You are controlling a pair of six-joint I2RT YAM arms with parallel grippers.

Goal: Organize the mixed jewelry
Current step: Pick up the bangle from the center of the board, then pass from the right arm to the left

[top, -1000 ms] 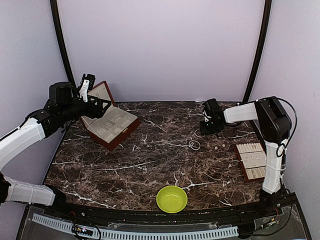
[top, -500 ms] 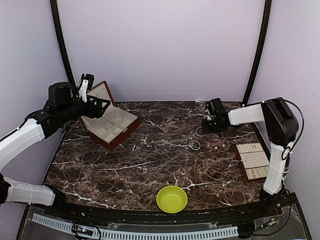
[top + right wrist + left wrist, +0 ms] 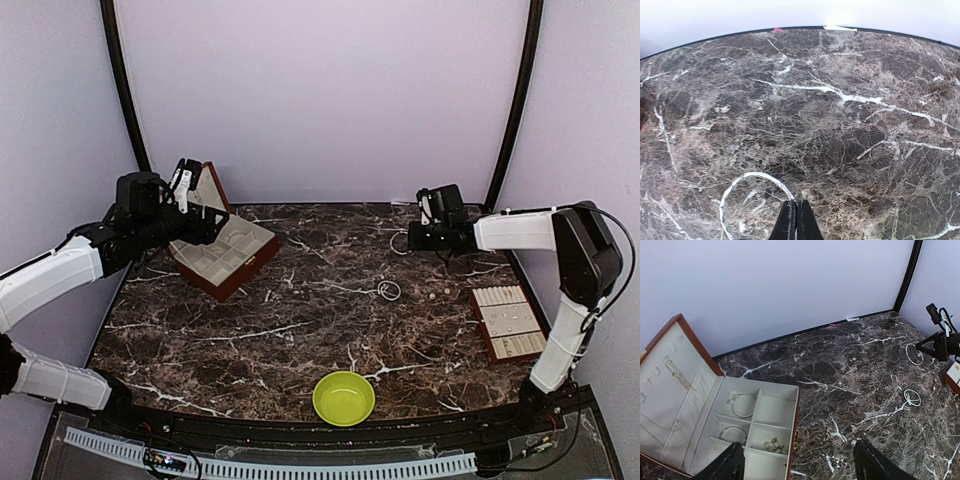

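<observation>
Right gripper (image 3: 794, 212): lifted up from the open marble, its forearm now stretched out nearly level. Wire hoop (image 3: 757, 174): pinched between the closed fingers, carried up with the gripper from where it lay. Left gripper (image 3: 182, 174): shifted rightward and slightly lower, closer to the lid of the jewelry box (image 3: 225, 255).

The table (image 3: 300, 340) looks like polished dark marble with white veins, smooth and a little glossy. The box (image 3: 243, 277) has a shiny red-brown shell, like lacquered wood, and a matt cream lining (image 3: 774, 409), soft like cloth. The hoop (image 3: 756, 174) is thin bright metal wire. The bowl (image 3: 344, 398) is smooth plastic with a mild shine. The tray (image 3: 484, 325) has matt cream padding.
</observation>
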